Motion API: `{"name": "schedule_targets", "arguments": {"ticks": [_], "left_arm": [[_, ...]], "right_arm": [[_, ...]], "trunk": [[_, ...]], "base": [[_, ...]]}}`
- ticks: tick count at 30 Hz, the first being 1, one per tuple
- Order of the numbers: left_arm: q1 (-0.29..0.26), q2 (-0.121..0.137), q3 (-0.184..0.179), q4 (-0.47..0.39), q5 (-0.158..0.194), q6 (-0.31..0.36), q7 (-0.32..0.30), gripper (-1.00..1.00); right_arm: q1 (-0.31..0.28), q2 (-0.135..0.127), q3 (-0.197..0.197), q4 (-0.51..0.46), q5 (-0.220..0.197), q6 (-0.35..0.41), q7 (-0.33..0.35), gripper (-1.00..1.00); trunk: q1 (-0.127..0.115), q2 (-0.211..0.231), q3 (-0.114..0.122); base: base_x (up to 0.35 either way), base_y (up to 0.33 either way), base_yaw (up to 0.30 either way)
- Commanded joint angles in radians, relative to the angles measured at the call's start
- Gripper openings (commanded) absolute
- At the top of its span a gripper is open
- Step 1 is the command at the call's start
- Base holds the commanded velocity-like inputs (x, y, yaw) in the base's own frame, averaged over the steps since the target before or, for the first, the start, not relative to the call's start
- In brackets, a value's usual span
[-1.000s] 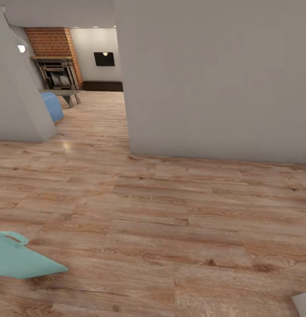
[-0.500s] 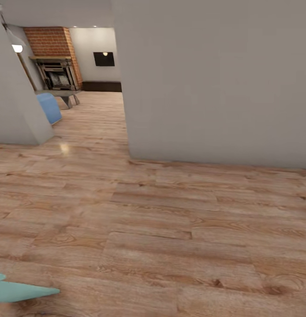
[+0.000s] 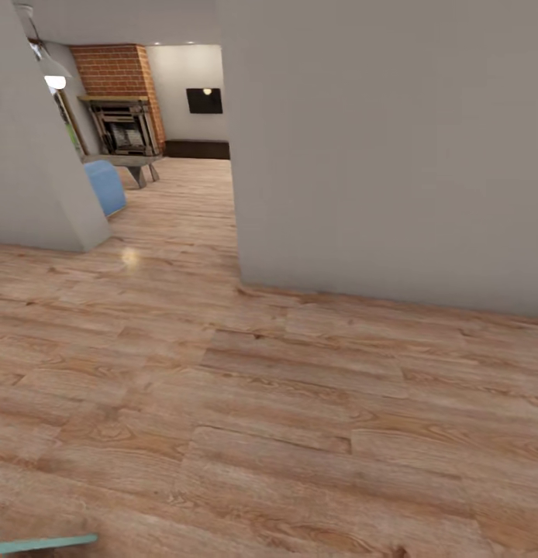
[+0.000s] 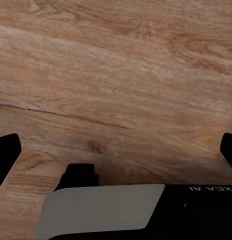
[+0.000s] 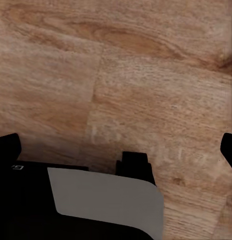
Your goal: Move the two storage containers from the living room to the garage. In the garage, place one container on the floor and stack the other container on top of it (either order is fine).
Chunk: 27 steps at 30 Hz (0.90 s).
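Wood plank floor [image 3: 284, 403] ahead; living room [image 3: 156, 132] with brick fireplace [image 3: 118, 97] at upper left. I see no containers here. Left gripper [image 4: 116, 145] and right gripper [image 5: 116, 145] spread wide, empty. Risk: I clip the grey wall corner [image 3: 239, 263] turning in.

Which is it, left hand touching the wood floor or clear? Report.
Cannot tell. In the left wrist view the open left hand has its fingers cut by the picture's edges, wood floor behind them; neither contact nor gap shows plainly.
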Motion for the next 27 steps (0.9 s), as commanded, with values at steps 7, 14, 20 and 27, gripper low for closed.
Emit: {"name": "schedule_targets", "arguments": {"ticks": [7,14,20,27], "left_arm": [[-0.001,0.0,-0.009,0.001,0.008,-0.005,0.005,1.0],[-0.001,0.0,-0.008,0.001,0.009,-0.005,0.005,1.0],[-0.001,0.0,-0.007,0.001,0.01,-0.005,0.005,1.0],[-0.001,0.0,-0.008,0.001,0.01,-0.006,0.005,1.0]], "right_arm": [[0.0,-0.002,0.005,0.001,-0.001,-0.005,0.001,1.0],[0.0,0.0,0.005,0.001,0.001,-0.004,0.001,1.0],[0.0,0.0,0.005,0.001,0.001,-0.004,0.001,1.0],[0.0,0.0,0.005,0.001,0.001,-0.004,0.001,1.0]], "trunk": [[0.001,0.0,-0.001],[0.001,0.0,-0.001],[0.001,0.0,-0.001],[0.001,0.0,-0.001]], "base": [[0.344,-0.103,0.035],[0.344,-0.066,0.183],[0.344,-0.008,0.248],[0.344,-0.001,0.27]]}}
